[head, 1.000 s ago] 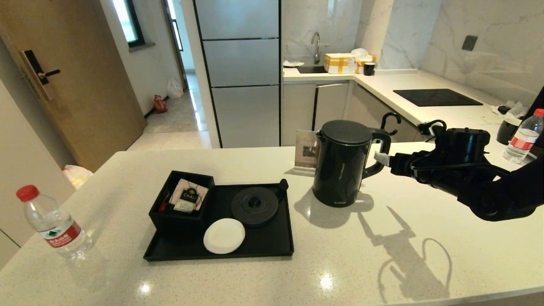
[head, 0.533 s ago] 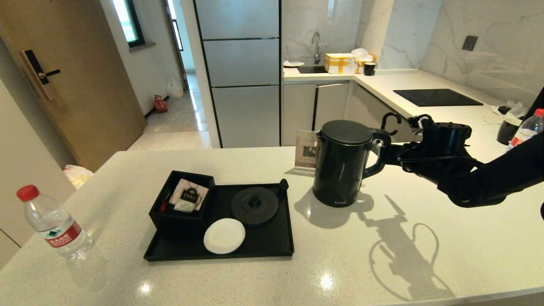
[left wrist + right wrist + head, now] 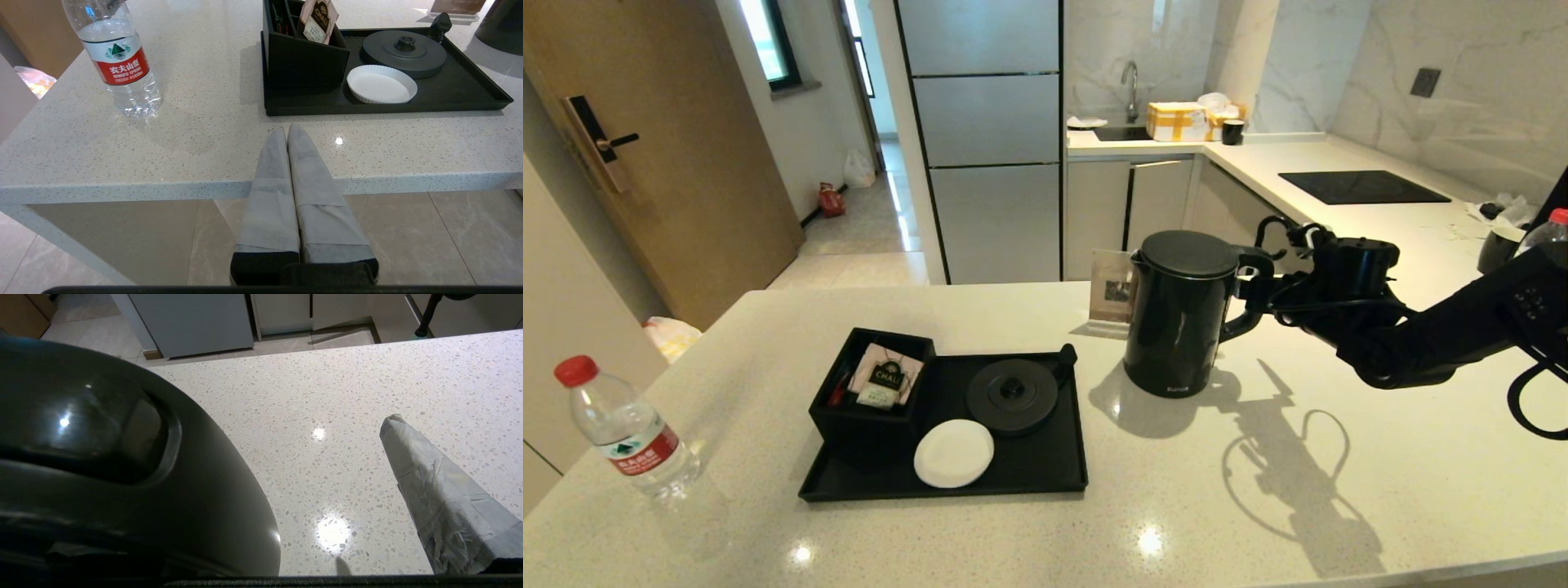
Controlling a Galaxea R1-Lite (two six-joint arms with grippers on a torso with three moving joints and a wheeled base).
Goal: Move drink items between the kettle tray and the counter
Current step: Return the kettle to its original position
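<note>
Now right gripper (image 3: 1252,292) spread wide around kettle (image 3: 1181,312) handle, ungrasped; kettle off tray (image 3: 1045,478), on surface (image 3: 1339,506); left gripper (image 3: 287,132) clenched, parked.

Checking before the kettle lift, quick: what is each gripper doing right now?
Left gripper: shut, empty, parked at the counter edge.
Right gripper: open at the kettle handle, holding nothing.

I count two water bottles, one at the table's near left (image 3: 625,430) and one at far right (image 3: 1553,233); one kettle (image 3: 1180,310); one tray (image 3: 1013,474); one sachet box (image 3: 870,392); one white coaster (image 3: 953,453); one kettle base (image 3: 1012,396).
</note>
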